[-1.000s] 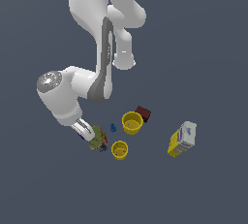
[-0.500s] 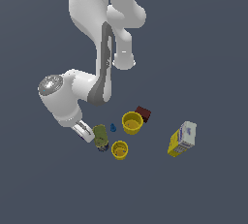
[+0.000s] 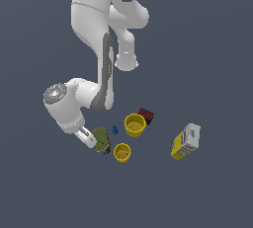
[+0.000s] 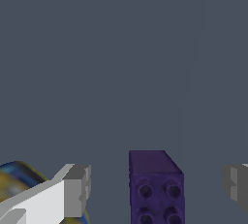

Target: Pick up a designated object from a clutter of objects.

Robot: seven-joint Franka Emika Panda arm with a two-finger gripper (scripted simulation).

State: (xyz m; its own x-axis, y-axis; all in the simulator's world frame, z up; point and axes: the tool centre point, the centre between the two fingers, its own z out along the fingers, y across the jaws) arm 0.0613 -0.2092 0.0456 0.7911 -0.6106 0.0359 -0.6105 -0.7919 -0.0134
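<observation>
The designated object, a tiny dark purple studded block [image 4: 155, 186], lies on the grey floor between my two fingers in the wrist view, with a gap on each side. My gripper [image 4: 155, 185] is open and holds nothing. In the exterior view my gripper [image 3: 93, 142] is low over the floor right beside the olive-green can [image 3: 101, 138], and the purple block is largely hidden there. The clutter also holds two yellow cups [image 3: 134, 124] [image 3: 121, 152], a tiny blue piece [image 3: 115, 130], a dark red block [image 3: 146, 115] and a yellow-and-white carton [image 3: 186, 141].
The can's blue and yellow label [image 4: 17, 179] shows just outside one white finger [image 4: 72, 189] in the wrist view. The smaller cup stands close to the can on the exterior view's right. The carton lies apart, further to that view's right.
The wrist has come down a little toward the floor beside the can. The fingers stay open.
</observation>
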